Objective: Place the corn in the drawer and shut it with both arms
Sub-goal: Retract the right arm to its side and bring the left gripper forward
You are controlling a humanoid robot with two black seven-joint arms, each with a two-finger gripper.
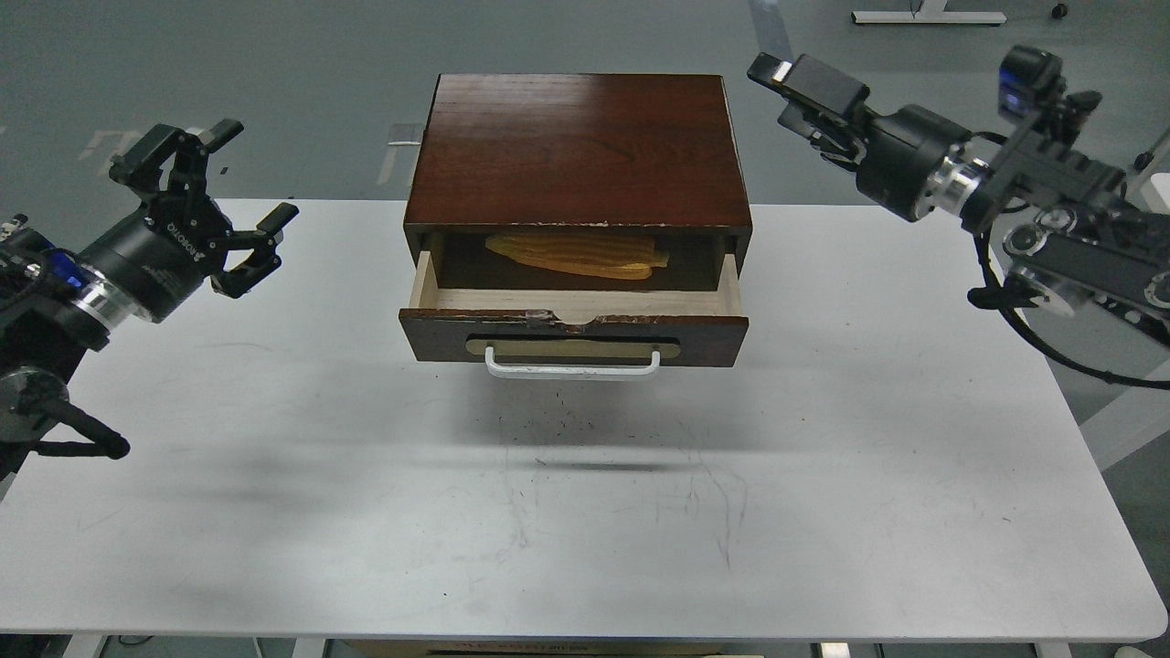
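My two black arms, seen from the head camera

My left arm is matte black with a polished silver wrist ring and a small blue patch behind it; its gripper has chunky black linkage fingers and white "ROBOTIQ" lettering on the round body. My right arm matches: silver ring, blue-tinted module on top, round silver joint caps, loose black cables looping beneath; its gripper is black with a pale fingertip pad.
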